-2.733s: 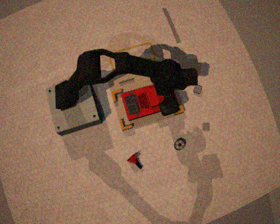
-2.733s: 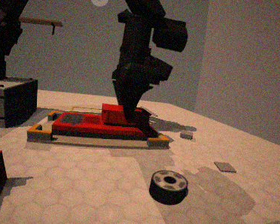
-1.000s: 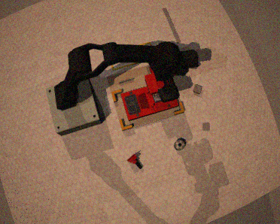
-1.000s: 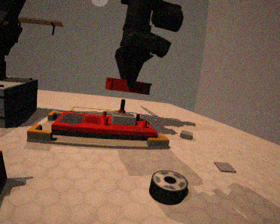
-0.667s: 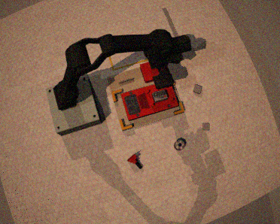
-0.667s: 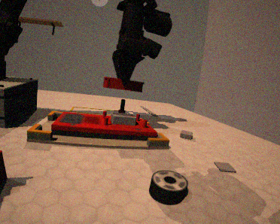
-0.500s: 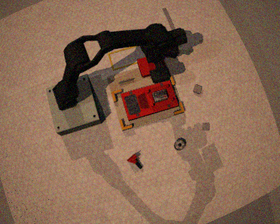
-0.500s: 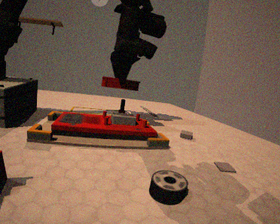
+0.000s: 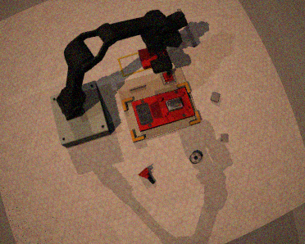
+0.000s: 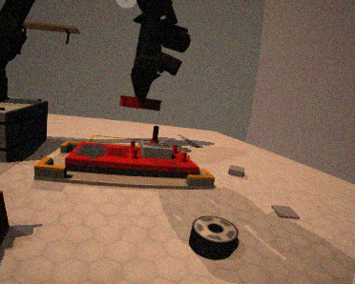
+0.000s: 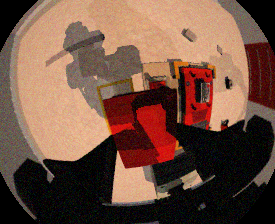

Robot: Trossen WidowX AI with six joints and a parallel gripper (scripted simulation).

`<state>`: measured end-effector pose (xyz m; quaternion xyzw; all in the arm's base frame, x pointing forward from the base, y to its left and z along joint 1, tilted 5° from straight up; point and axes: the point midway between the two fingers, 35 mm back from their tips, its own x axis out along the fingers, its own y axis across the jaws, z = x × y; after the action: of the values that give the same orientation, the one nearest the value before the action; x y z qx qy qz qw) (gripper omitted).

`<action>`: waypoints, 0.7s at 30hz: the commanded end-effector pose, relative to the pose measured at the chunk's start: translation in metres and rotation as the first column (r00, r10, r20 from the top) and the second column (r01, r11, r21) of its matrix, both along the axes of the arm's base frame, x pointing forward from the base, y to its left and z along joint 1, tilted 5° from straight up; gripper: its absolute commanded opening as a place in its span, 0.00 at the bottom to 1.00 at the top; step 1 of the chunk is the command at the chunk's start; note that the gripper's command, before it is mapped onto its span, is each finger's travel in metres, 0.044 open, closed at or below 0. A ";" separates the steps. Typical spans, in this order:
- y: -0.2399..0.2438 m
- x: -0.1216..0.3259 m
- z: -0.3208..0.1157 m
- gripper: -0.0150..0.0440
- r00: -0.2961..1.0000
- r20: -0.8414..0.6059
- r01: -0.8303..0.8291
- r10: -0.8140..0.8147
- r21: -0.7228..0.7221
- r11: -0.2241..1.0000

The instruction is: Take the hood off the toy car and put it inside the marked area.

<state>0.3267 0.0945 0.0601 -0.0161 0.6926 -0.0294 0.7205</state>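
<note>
The red hood (image 9: 145,60) (image 10: 128,102) (image 11: 159,131) is held up in the air. My gripper (image 10: 142,101) (image 11: 145,131) is shut on it, with a dark finger on either side in the wrist view. The red toy car (image 9: 157,110) (image 10: 114,161) (image 11: 189,106) sits in its fixture with a grey engine block (image 9: 175,104) (image 10: 156,151) exposed. The marked area's yellow outline (image 9: 120,68) (image 10: 103,136) (image 11: 103,107) lies on the table beyond the car. In the top view the hood overlaps its right side; in the wrist view the hood hides its near part.
The fixture (image 9: 151,133) (image 10: 127,180) has orange-topped corners. A small red part with a black post (image 9: 168,77) (image 10: 156,132) stands between car and outline. A wheel (image 9: 196,156) (image 10: 214,239), a red-and-black part (image 9: 146,174) and grey blocks (image 9: 215,97) (image 9: 224,137) lie around the car.
</note>
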 end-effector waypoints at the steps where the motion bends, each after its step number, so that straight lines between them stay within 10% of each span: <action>1: 0.015 -0.008 -0.001 0.25 1.000 0.002 0.003 -0.003 -0.003 1.000; 21: 0.044 -0.023 -0.009 0.25 1.000 0.002 0.004 -0.004 -0.002 1.000</action>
<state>0.3039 0.1396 0.0547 -0.0157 0.6914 -0.0290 0.7217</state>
